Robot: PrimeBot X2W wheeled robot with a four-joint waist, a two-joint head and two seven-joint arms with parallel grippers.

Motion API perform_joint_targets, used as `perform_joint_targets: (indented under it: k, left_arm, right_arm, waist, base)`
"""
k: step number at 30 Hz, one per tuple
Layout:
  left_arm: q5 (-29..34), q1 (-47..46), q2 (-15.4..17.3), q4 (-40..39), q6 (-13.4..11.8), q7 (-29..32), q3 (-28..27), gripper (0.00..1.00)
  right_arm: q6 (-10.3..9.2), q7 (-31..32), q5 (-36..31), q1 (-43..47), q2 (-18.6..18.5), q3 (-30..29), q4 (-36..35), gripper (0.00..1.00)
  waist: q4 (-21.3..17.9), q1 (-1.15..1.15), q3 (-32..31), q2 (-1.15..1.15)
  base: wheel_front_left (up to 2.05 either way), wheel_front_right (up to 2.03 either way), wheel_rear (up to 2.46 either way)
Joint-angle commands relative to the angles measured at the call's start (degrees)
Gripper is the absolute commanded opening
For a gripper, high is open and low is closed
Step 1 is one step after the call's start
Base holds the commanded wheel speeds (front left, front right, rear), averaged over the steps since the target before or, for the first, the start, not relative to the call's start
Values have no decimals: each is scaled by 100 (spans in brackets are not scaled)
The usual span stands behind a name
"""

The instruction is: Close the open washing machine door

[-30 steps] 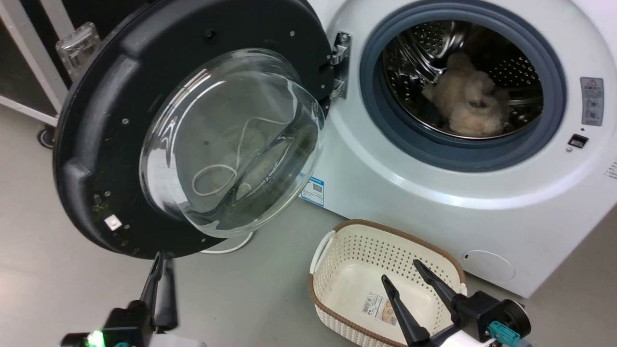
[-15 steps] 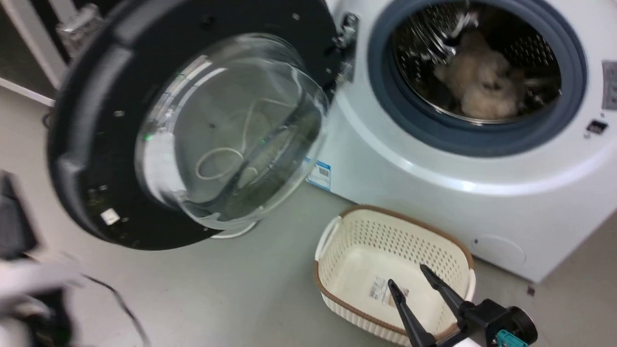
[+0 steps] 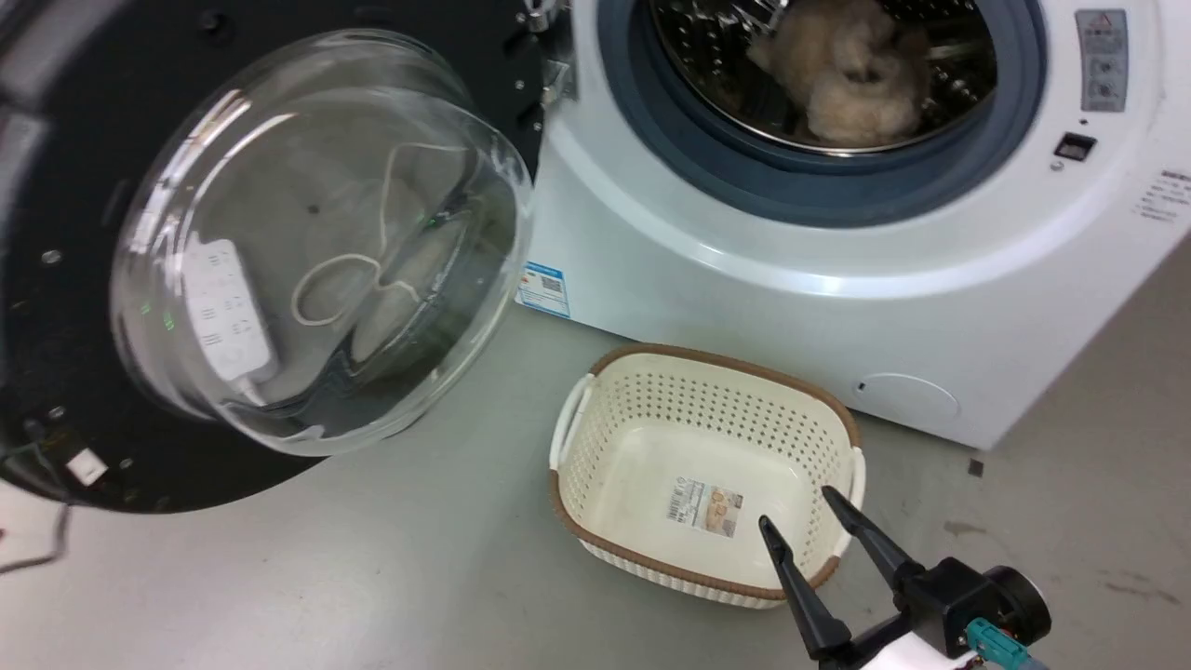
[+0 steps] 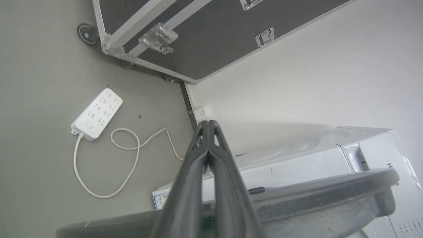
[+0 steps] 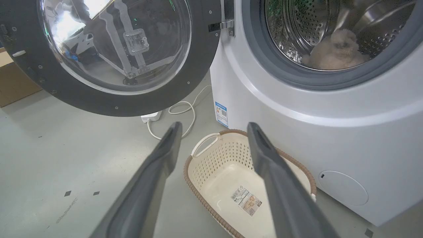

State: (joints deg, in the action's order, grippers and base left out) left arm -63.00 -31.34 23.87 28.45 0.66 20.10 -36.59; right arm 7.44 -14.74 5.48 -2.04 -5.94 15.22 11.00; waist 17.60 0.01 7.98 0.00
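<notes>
The right gripper is spread wide and empty beside a cream perforated plastic laundry basket with a brown woven rim and a printed sticker on its floor. The left gripper, pinched together and empty, sits by the black edge of the washing machine door, swung wide open left of the white machine. The perforated steel drum holds a beige fluffy bundle

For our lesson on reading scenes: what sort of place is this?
Probably a laundry corner of a workshop: a washing machine with its door open, a laundry basket, a wheeled equipment case.
</notes>
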Motion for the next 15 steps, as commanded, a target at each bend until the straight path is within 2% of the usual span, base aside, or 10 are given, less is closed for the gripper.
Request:
perform_joint_targets:
  k: [1,9,12,15]
  left_arm:
    - [-318,-59,136,275,86,586,-28,0]
    - [-1009,472,40,16,471,1757,-62,0]
    - [-1227,895,-157,-381,552,2105,-66,0]
    - [-1456,1367,-486,-935,592,2469,-6,0]
  right_arm:
    - [5,-25,17,-117,-50,27,18,100]
    - [5,-26,49,-14,18,-29,66,100]
    - [5,-26,80,13,51,-127,83,100]
    - [5,-26,71,57,89,-242,89,100]
  waist:
    - [-105,-1,38,0]
    - [-175,-1,-160,0]
    - [-197,-1,-328,0]
    - [-199,-1,-472,0]
  base:
    - [0,0,0]
    - [0,0,0]
    - [0,0,0]
    - [0,0,0]
